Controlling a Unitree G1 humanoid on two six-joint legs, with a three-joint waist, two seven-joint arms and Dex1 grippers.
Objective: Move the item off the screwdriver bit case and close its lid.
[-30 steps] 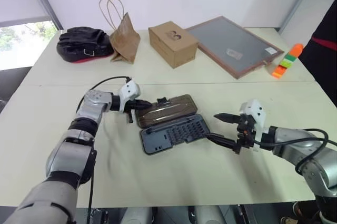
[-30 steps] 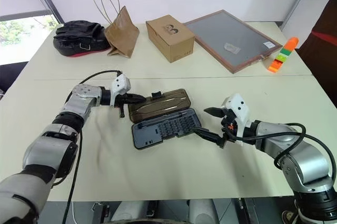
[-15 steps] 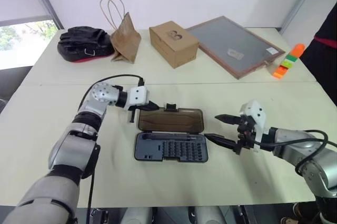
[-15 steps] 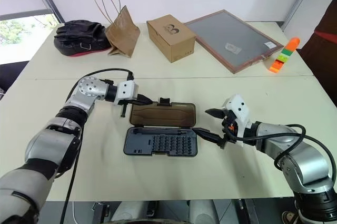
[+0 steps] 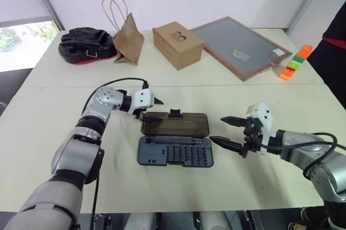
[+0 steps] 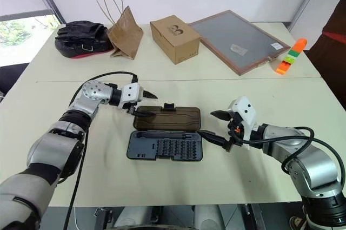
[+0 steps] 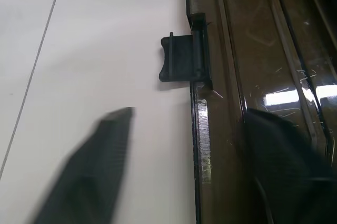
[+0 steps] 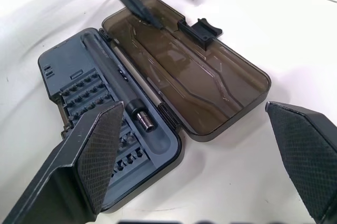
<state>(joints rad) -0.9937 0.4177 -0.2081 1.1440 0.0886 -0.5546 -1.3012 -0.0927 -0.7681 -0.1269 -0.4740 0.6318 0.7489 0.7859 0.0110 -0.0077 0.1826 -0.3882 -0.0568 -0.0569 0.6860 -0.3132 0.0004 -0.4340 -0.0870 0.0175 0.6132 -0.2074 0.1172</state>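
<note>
Your bit case sits mid-table lying flat open, brown lid on the far side, your left gripper spread wide at the lid's left end, 1 finger over it, right gripper wide open too, just right of the case, holding nothing

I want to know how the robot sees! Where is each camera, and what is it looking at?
Eye views: on the head, looking down at the table; both arms show.
Left wrist view: looks along the open left tool at the lid.
Right wrist view: looks past the open right tool at the screwdriver bit case.
All share the lid.
</note>
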